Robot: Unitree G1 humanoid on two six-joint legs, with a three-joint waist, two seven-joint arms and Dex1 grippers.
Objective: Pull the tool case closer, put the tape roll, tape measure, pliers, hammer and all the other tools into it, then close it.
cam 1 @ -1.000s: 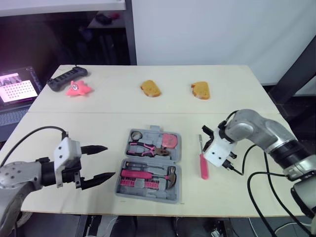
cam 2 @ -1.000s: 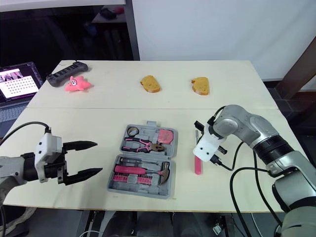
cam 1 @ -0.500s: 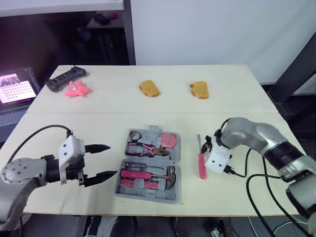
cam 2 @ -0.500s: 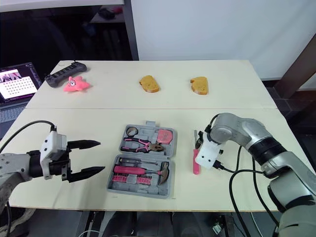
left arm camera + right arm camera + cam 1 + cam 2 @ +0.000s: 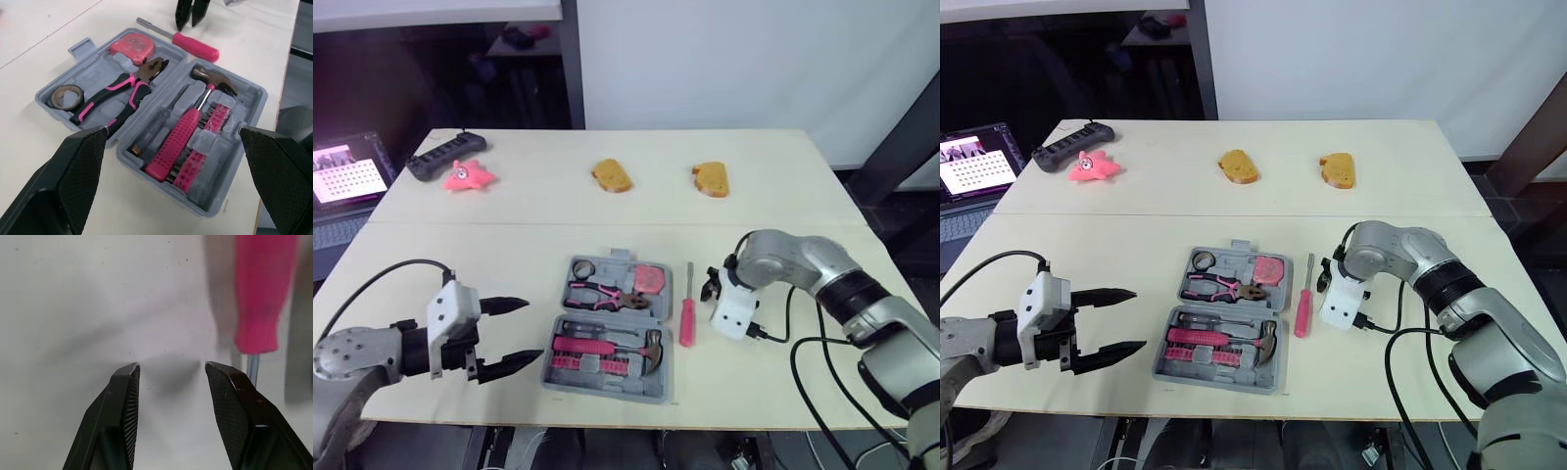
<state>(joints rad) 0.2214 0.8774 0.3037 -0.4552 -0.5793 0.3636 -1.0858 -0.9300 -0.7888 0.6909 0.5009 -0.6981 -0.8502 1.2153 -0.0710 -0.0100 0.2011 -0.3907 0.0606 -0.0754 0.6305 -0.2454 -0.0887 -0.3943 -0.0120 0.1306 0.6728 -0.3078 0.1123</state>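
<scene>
Tool case [image 5: 607, 390] of grey moulded plastic is laid open on the pale, matt desk [image 5: 509, 245], near its front edge and between the two arms. Its shaped recesses are filled with a hammer [image 5: 195, 122] with a ribbed pink grip and dark steel head, black-and-pink pliers [image 5: 607, 294], a rounded pink tape measure [image 5: 652, 278] and a small tape roll [image 5: 584, 267].

One screwdriver [image 5: 686, 318] is left outside, flat on the desk just beside the case's right edge, its thin metal shaft pointing away from the robot and its smooth pink handle nearer.

Picking it up is judged to be the step in hand. The right tool [image 5: 171, 367] is held low beside the handle, parted by a moderate gap and holding nothing. It should be shifted until the handle is centred between its fingers. It should be closed across the thick plastic handle rather than the slim shaft, which would be likely to roll or slip. A low, square descent is advised, since a round handle is easily nudged aside.

The left tool [image 5: 533, 329] is spread wide and empty, just left of the case.
</scene>
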